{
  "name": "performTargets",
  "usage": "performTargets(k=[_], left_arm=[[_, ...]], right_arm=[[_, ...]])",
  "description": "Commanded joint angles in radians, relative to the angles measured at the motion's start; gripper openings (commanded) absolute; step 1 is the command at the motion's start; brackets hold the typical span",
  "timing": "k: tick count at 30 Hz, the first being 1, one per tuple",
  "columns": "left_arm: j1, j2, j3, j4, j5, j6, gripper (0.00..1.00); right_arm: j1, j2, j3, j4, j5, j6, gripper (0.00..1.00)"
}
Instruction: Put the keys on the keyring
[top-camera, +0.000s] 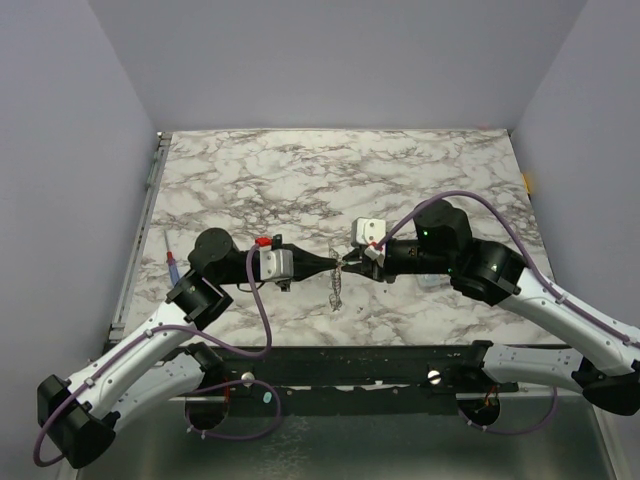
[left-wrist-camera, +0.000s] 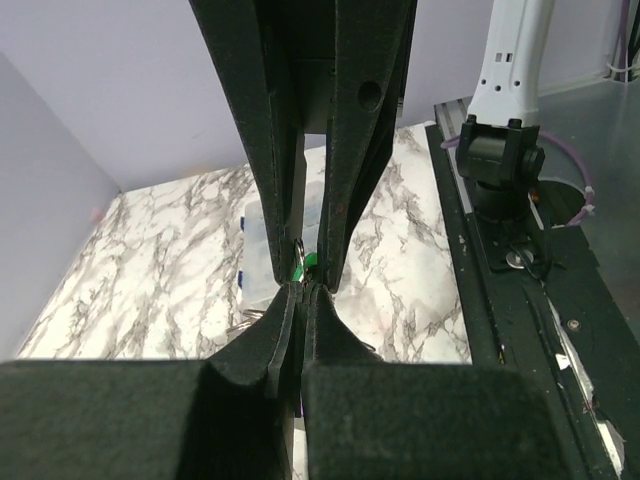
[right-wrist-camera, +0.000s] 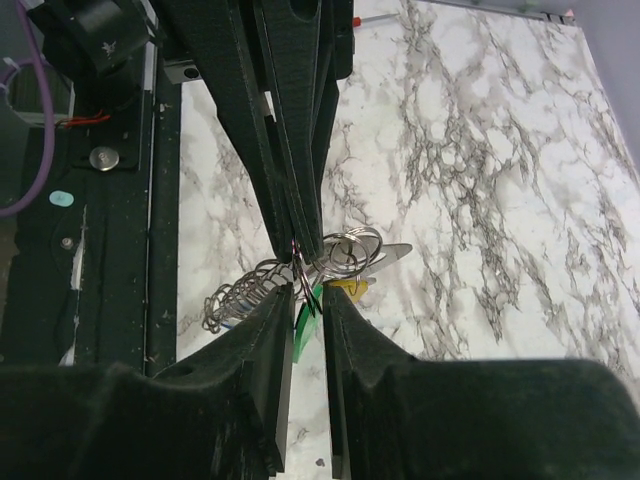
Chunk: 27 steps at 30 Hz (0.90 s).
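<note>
My two grippers meet tip to tip above the middle of the table. The left gripper is shut on the thin wire of the keyring. The keyring's chain hangs down from it. The right gripper has its jaws closed to a narrow gap around a green key. Silvery split rings, a yellow key and a metal key blade hang in a bunch just past the fingertips. No blue key shows.
A red-and-blue screwdriver lies near the table's left edge. A small clear plastic box stands on the marble under the right arm. The black base rail runs along the near edge.
</note>
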Motion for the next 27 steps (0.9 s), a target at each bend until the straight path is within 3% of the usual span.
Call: performTargets(k=[1, 10, 22, 24, 27], left_arm=[[0.010, -0.007, -0.008, 0.057, 0.012, -0.018, 0.00], [0.029, -0.028, -0.028, 0.145, -0.020, -0.072, 0.00], [0.068, -0.045, -0.082, 0.365, -0.038, -0.223, 0.00], [0.068, -0.039, -0.084, 0.381, -0.030, -0.235, 0.00], [0.068, -0.035, -0.095, 0.415, -0.030, -0.268, 0.00]], right_arm=[[0.004, -0.016, -0.006, 0.003, -0.021, 0.010, 0.24], [0.004, -0.025, -0.031, 0.021, 0.007, 0.008, 0.03], [0.004, -0.085, -0.139, 0.189, 0.035, 0.068, 0.01], [0.004, -0.083, -0.137, 0.210, 0.031, 0.082, 0.03], [0.004, -0.073, -0.124, 0.218, 0.014, 0.097, 0.24]])
